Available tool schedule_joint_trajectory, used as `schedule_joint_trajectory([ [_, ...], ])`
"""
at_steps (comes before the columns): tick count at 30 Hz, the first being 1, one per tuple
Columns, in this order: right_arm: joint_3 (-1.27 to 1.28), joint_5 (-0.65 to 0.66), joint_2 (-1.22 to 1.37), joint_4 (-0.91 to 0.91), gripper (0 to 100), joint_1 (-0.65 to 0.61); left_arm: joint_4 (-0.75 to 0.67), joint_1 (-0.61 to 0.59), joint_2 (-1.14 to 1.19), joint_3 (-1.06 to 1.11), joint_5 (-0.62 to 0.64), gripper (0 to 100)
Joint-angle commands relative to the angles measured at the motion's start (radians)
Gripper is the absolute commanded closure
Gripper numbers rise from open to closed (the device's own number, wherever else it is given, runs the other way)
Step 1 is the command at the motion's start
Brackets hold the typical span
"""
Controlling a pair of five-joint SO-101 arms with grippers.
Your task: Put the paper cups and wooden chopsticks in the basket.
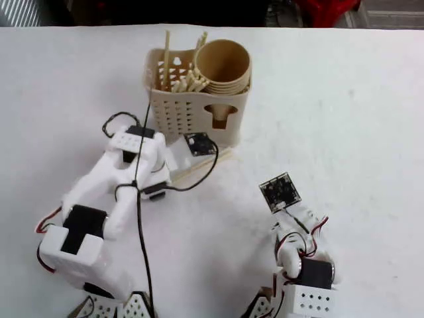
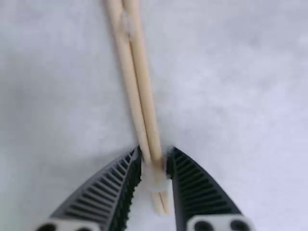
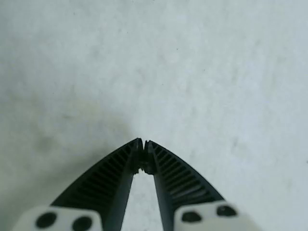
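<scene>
A beige perforated basket [image 1: 173, 112] stands at the back middle of the table. Inside it are stacked paper cups [image 1: 223, 63] and several wooden chopsticks [image 1: 180, 78]. One pair of wooden chopsticks [image 2: 137, 82] lies on the white table just in front of the basket, and it is also visible from above [image 1: 211, 163]. My left gripper [image 2: 154, 153] is shut on the near end of this pair, where a white band wraps it. My right gripper [image 3: 144, 144] is shut with nothing in it, pointing down at bare table to the right front.
The left arm [image 1: 99, 205] stretches from the front left corner toward the basket, its black cable [image 1: 140, 218] looping over the table. The right arm [image 1: 301, 255] sits folded at the front right. White table lies open on the right side.
</scene>
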Motion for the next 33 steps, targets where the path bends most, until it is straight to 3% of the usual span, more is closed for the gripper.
schedule_joint_trajectory([
  [1,0.006,-0.003,-0.005,0.002,97.8,-0.001,0.034,0.050,0.002,0.028,-0.015,97],
  [14,0.006,-0.003,-0.005,0.002,97.8,-0.001,0.049,0.110,-0.027,0.029,-0.015,98],
  [22,0.006,-0.003,-0.005,0.002,97.8,-0.001,0.109,0.114,-0.364,0.006,0.002,98],
  [33,0.006,-0.003,-0.005,0.002,97.8,-0.002,0.158,0.200,-0.797,-0.012,0.229,98],
])
